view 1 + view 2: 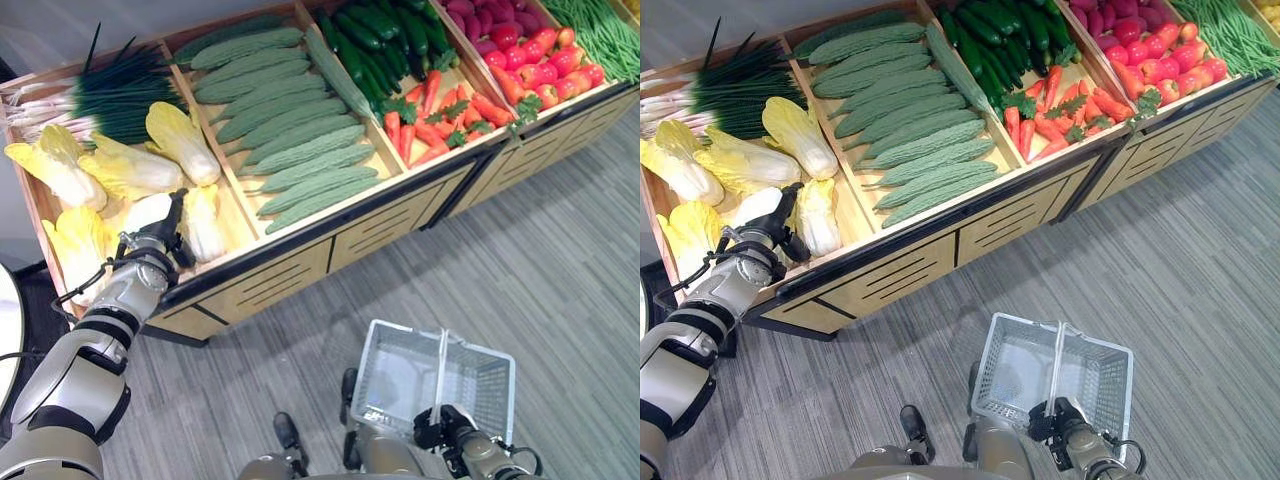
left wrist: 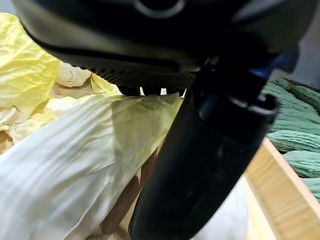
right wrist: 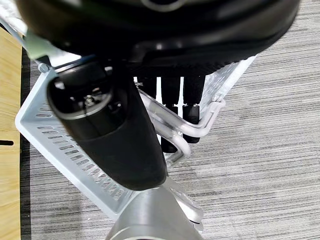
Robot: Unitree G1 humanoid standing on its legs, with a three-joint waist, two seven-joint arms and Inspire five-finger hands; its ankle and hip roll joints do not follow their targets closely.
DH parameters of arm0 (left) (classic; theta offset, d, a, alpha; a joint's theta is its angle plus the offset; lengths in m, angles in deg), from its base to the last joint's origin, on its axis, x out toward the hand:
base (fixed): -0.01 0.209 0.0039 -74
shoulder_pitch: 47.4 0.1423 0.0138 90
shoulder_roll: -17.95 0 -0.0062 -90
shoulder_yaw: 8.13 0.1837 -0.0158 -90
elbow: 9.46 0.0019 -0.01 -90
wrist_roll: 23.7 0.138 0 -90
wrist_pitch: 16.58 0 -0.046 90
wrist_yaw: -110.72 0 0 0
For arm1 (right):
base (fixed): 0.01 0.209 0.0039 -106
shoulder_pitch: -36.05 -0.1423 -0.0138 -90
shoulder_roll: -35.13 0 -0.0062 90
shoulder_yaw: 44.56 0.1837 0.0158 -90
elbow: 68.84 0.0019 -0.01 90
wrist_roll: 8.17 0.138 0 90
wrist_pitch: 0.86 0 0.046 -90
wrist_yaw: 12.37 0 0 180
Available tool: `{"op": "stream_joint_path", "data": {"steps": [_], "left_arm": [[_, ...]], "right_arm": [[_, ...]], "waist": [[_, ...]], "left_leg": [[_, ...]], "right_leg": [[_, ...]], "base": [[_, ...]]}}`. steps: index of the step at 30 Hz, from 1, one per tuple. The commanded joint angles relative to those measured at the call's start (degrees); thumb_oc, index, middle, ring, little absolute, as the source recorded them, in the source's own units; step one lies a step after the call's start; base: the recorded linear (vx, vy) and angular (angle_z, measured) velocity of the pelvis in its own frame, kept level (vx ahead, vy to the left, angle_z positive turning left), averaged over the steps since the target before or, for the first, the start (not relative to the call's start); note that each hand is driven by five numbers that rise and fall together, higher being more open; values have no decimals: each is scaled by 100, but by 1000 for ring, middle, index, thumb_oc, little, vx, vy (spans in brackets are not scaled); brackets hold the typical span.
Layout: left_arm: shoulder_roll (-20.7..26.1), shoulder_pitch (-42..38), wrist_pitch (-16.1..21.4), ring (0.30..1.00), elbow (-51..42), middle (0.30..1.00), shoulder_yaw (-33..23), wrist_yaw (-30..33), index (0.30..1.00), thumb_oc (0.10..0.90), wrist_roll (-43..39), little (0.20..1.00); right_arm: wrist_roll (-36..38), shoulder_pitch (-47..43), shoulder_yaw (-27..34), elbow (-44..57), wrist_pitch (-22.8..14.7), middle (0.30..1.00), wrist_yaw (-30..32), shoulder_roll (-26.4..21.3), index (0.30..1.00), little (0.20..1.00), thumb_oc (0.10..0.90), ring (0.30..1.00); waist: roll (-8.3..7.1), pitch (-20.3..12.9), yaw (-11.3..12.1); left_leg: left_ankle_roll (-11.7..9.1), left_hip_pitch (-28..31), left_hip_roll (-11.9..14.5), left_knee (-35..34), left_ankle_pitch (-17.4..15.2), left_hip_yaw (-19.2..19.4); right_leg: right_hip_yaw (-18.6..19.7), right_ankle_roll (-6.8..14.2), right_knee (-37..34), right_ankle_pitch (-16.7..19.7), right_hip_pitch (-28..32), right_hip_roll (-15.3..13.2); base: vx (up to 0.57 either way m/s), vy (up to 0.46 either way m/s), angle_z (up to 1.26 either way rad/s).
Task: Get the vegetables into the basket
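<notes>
Fingers curl round the plastic basket's handle; left fingers are spread open at a crinkled cabbage.

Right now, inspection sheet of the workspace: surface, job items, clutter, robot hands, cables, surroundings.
Surface: wooden produce stand with divided bins; grey striped floor in front.
Job's things: napa cabbages in the leftmost bin; grey plastic basket, nothing seen inside, over the floor.
Clutter: scallions, bitter gourds, cucumbers, carrots, tomatoes, green beans in other bins.
Robot hands: left robot hand on a pale cabbage at the bin's front, thumb against it, grip not confirmed; right robot hand curled round the basket handle.
Cables: thin black ones at the robot's wrists.
Surroundings: white round-edged table at the left edge.
</notes>
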Motion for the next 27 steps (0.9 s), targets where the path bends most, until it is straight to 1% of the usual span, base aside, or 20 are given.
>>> {"op": "stream_joint_path", "data": {"steps": [1, 3, 5, 6, 7, 11, 13, 16, 17, 18, 19, 22, 27], "left_arm": [[-586, -692, 321, 1000, -129, 1000, -470, 213, 1000, 900, -165, 1000], [-606, -625, 323, 1000, -144, 1000, -584, 282, 1000, 900, -248, 1000], [-717, -362, 321, 1000, -170, 1000, -957, 511, 1000, 900, -491, 1000], [-717, -356, 320, 1000, -173, 1000, -961, 512, 1000, 900, -491, 1000], [-842, -219, 355, 1000, -214, 1000, -1180, 661, 1000, 900, -743, 1000], [-942, -43, 350, 1000, -168, 1000, -1360, 755, 1000, 900, -853, 1000], [-955, 105, 317, 1000, 14, 1000, -1502, 771, 1000, 900, -954, 1000], [-947, 167, 309, 1000, 134, 1000, -1527, 724, 1000, 900, -970, 1000], [-959, 176, 302, 454, 183, 454, -1538, 727, 454, 510, -989, 454], [-959, 176, 303, 393, 184, 393, -1538, 727, 393, 467, -990, 393], [-974, 184, 284, 300, 265, 300, -1555, 737, 300, 400, -1003, 300], [-942, 244, 256, 300, 344, 300, -1550, 690, 300, 400, -947, 300], [-914, 248, 225, 300, 317, 300, -1528, 679, 300, 400, -869, 300]], "right_arm": [[-119, 28, -348, -287, 141, 300, -5, -293, 300, 300, 400, 300], [-119, 25, -343, -284, 136, 300, 5, -279, 300, 300, 400, 300], [-133, 29, -334, -271, 113, 300, 48, -208, 300, 300, 400, 300], [-133, 30, -337, -271, 112, 300, 48, -210, 300, 300, 400, 300], [-140, 23, -340, -240, 102, 300, 78, -171, 300, 300, 400, 300], [-163, 14, -354, -197, 84, 300, 124, -137, 300, 300, 400, 300], [-188, -20, -373, -164, 94, 300, 143, -124, 300, 300, 400, 300], [-207, -35, -402, -141, 97, 300, 137, -125, 300, 300, 400, 300], [-211, -37, -404, -145, 95, 300, 132, -121, 300, 300, 400, 300], [-211, -37, -404, -145, 95, 300, 132, -121, 300, 300, 400, 300], [-204, -37, -407, -152, 93, 300, 140, -115, 300, 300, 400, 300], [-209, -6, -413, -189, 106, 300, 122, -117, 300, 300, 400, 300], [-228, 9, -429, -212, 114, 300, 115, -125, 300, 300, 400, 300]], "waist": [[391, 434, -169], [393, 433, -161], [375, 446, -127], [377, 445, -131], [356, 461, -116], [327, 493, -109], [292, 529, -88], [254, 545, -79], [239, 549, -74], [239, 549, -74], [223, 559, -61], [187, 554, -35], [185, 537, -19]], "left_leg": [[-431, 242, 415, 10, -206, -370], [-430, 243, 412, 10, -209, -381], [-420, 247, 395, 10, -213, -433], [-420, 247, 396, 10, -213, -434], [-413, 240, 389, 10, -213, -457], [-404, 243, 384, 10, -219, -483], [-389, 230, 373, 10, -221, -518], [-379, 217, 368, 10, -219, -521], [-379, 213, 372, 10, -218, -514], [-379, 212, 372, 10, -218, -514], [-374, 206, 374, 10, -214, -517], [-369, 226, 379, 10, -219, -506], [-368, 235, 381, 10, -218, -505]], "right_leg": [[3, 399, -5, -818, 788, 38], [-5, 399, -5, -820, 795, 36], [-48, 392, -5, -832, 825, 30], [-49, 393, -5, -832, 826, 30], [-76, 391, -5, -834, 836, 25], [-90, 387, -5, -831, 849, 22], [-99, 383, -5, -824, 851, 17], [-89, 383, -5, -806, 835, 25], [-89, 384, -5, -800, 829, 25], [-89, 384, -5, -799, 829, 25], [-84, 382, -5, -795, 822, 26], [-75, 377, -5, -797, 836, 28], [-75, 371, -5, -799, 840, 24]], "base": [[22, 10, -8], [5, 4, -2], [0, 0, 0], [-5, 24, 3], [-9, 18, 3], [-3, 7, 1], [-23, 49, -3], [0, 0, 0], [0, 0, 0], [0, 0, 0], [0, 0, 0], [0, 0, 0], [-4, 2, -2]]}}
